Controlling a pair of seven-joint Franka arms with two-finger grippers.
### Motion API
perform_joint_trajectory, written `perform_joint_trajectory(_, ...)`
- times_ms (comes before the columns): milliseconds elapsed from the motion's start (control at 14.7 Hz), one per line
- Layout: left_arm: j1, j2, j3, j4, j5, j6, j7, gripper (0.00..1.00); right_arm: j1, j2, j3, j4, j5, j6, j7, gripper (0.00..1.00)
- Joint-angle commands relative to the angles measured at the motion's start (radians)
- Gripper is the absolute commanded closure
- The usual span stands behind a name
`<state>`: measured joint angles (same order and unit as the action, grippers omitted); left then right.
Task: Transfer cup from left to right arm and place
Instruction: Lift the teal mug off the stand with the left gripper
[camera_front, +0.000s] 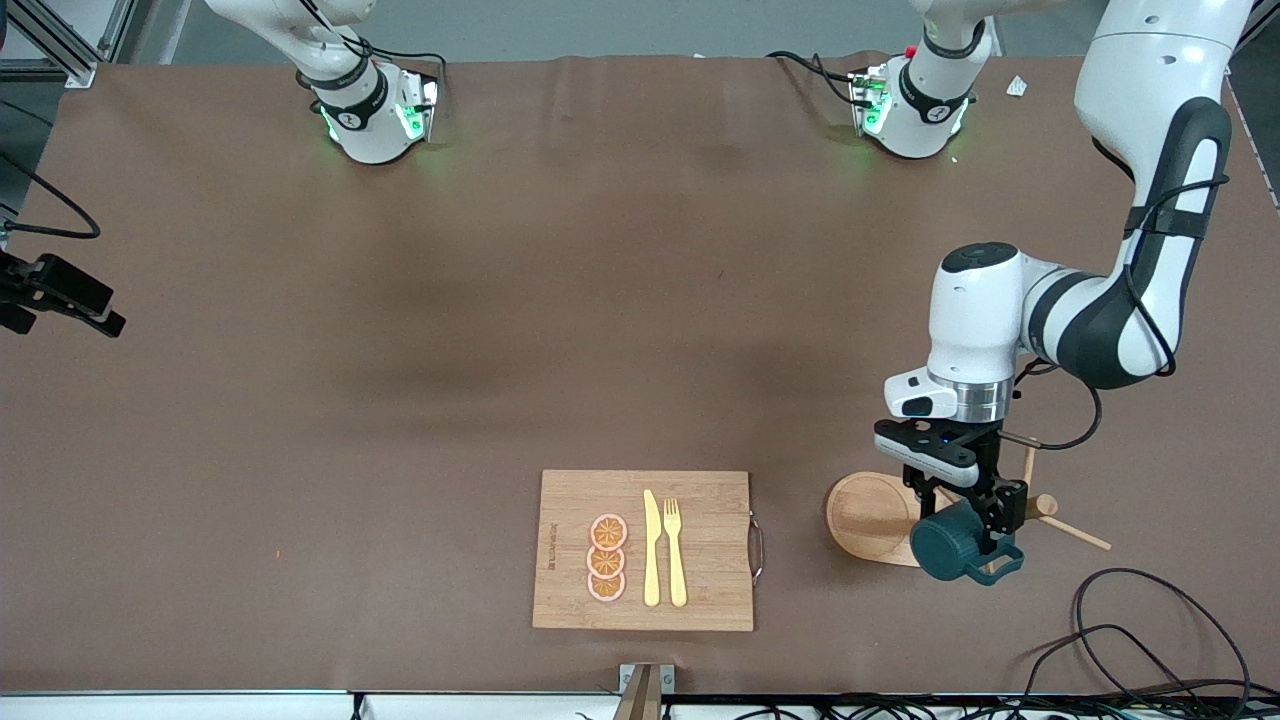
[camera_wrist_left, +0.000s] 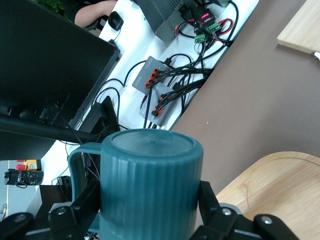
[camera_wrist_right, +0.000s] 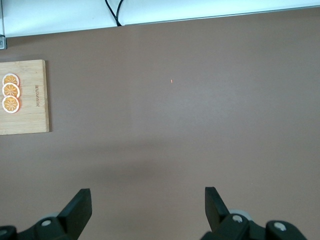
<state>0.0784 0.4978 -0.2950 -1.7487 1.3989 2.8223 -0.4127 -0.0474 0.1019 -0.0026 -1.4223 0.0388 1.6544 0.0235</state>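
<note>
Toward the right arm's end, the right gripper (camera_wrist_right: 145, 212) is being kept waiting, jaws wide and empty. Orange slices (camera_front: 607, 558), knife (camera_front: 651, 548) and fork (camera_front: 675, 550) are lying on a cutting board (camera_front: 710, 610), its writing unreadable. Over a round wooden board (camera_front: 865, 515), the cup (camera_front: 948, 543) is being clamped by the left gripper (camera_front: 965, 520).

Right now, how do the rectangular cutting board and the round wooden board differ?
The rectangular cutting board lies nearer the table's middle, carrying orange slices, a knife and a fork. The round wooden board lies toward the left arm's end, partly hidden by the cup that the left gripper holds. Both are light wood.
</note>
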Motion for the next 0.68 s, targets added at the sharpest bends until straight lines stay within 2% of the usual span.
perform_joint_trajectory(0,0.0,-0.068,-0.013,-0.055,0.026,-0.006,-0.009,0.33,-0.009,-0.005,0.007,-0.006,0.004,-0.004,-0.011,0.0)
perform_joint_trajectory(271,0.0,-0.11,-0.044,-0.086,0.026,-0.007,0.002,0.33,-0.009,-0.005,0.007,-0.006,0.004,-0.002,-0.011,0.0)
perform_joint_trajectory(611,0.0,-0.154,-0.117,-0.113,0.025,-0.017,0.017,0.34,-0.009,-0.007,0.007,-0.006,0.004,-0.004,-0.011,0.0)
